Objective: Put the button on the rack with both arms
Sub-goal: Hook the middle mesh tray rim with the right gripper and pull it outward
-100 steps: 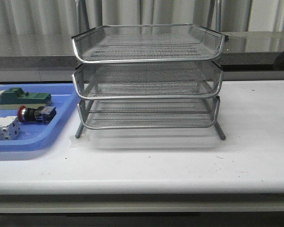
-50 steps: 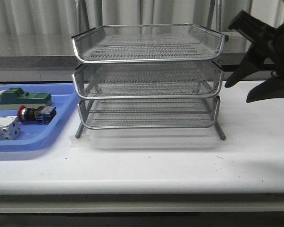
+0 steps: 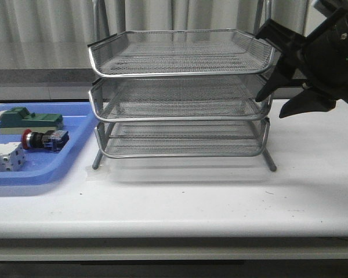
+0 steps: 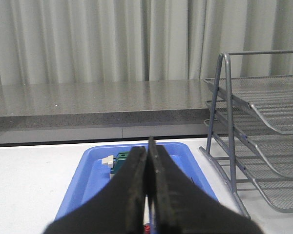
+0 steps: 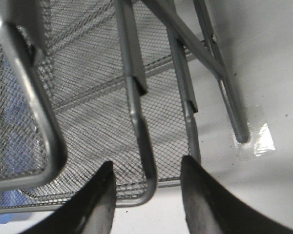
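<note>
The right claw (image 3: 275,87) stands half open at the right-hand end of the rack (image 3: 180,95), gripping nothing. In the front view its two black fingers reach toward the rack's middle tier, one at the level of that tier's corner and one lower and farther out. In the right wrist view the rim rod of one tier's corner runs into the gap between the fingers (image 5: 100,204); whether either finger touches the metal cannot be told. Mesh fills most of that view, and beyond the claw a rack foot rests on the white bench (image 3: 220,197) under a patch of clear tape (image 5: 256,139).

The left claw (image 4: 147,195) is clenched, its two dark fingers pressed flat together with nothing between them. It does not appear in the front view. Just past it lies the blue tray (image 4: 95,170), and the rack's frame stands off to one side.

The button (image 3: 43,139) lies on its side in the blue tray, on the far side of the rack from the right claw, and well apart from it. Its red head points away from the rack, with the black body and blue block behind. A green-and-beige block (image 3: 29,120) lies just behind it and a white block (image 3: 4,157) just in front.
</note>
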